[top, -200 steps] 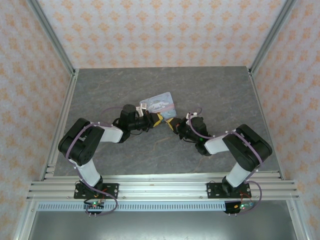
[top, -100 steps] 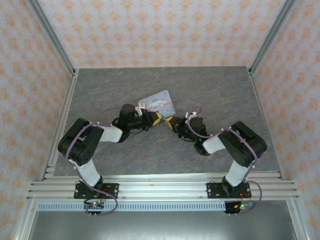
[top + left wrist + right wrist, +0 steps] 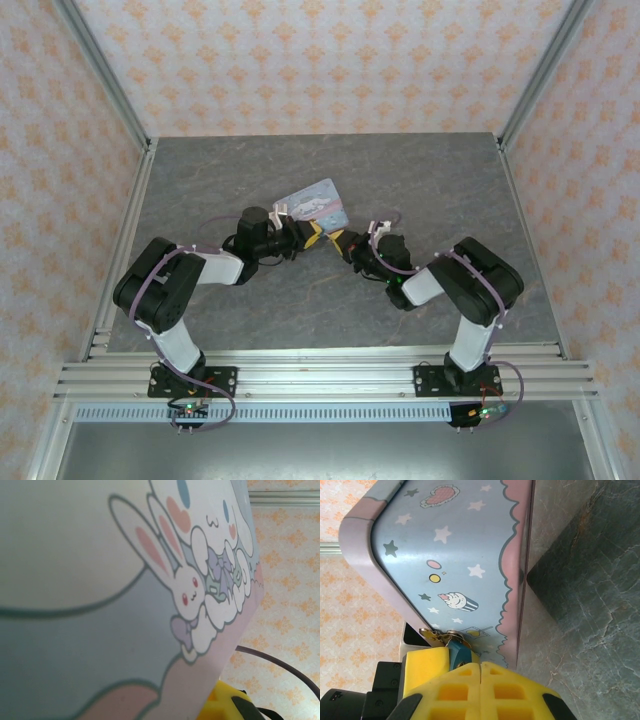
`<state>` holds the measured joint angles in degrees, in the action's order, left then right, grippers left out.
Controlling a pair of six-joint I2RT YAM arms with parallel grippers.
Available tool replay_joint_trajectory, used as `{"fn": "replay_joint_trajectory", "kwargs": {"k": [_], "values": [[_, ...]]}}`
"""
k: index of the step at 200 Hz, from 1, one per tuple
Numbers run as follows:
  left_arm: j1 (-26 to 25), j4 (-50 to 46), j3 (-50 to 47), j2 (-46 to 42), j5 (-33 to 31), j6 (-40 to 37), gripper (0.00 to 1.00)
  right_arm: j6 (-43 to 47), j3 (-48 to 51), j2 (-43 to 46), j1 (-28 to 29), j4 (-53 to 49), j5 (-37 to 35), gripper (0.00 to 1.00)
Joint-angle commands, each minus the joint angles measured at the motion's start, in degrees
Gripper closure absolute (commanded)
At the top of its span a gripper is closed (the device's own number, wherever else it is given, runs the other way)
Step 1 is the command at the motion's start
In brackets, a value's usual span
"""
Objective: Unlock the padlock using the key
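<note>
A pale blue cartoon-printed tin [image 3: 315,203] was seen near the middle of the grey marbled tabletop [image 3: 420,175], just beyond the point where the two arms met. The left end effector [image 3: 311,233] was held against the tin's near edge, and the right end effector [image 3: 342,243] was brought in just beside it from the right, so that the two were almost touching.

In the right wrist view, the right end effector's yellow fingers [image 3: 502,682] were seen pressed together, with no gap left between them. The padlock [image 3: 460,653], a small teal block, was located directly ahead of those fingertips, against the star- and cupcake-printed side of the tin. It was held between the two yellow fingers [image 3: 425,669] of the left end effector. Small brass-coloured and silvery metal fittings [image 3: 440,635] were seen at the padlock's top, touching the tin; what each part was could not be told.

The left end effector was closed on the padlock. In the left wrist view, the tin's lid, printed with a white rabbit and a long-eared dog, was seen very close and blurred.
</note>
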<state>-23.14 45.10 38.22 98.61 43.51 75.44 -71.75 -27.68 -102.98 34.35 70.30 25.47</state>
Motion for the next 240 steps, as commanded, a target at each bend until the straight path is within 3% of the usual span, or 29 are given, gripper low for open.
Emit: {"fn": "replay_joint_trajectory", "kwargs": {"k": [1, 127, 240], "values": [[-0.97, 4.29, 0.35, -2.59, 3.53, 1.47, 1.0, 0.61, -1.97, -2.39, 0.02, 4.53, 1.16, 1.0], [-1.26, 3.18, 0.54, -2.72, 3.53, 0.81, 1.0, -0.71, -6.13, -4.92, -2.44, 5.01, 7.32, 1.0], [-1.67, 2.35, 0.52, -3.95, 0.55, 1.95, 1.0, -4.67, -8.25, -5.98, -0.03, 7.22, 9.07, 1.0]]}}
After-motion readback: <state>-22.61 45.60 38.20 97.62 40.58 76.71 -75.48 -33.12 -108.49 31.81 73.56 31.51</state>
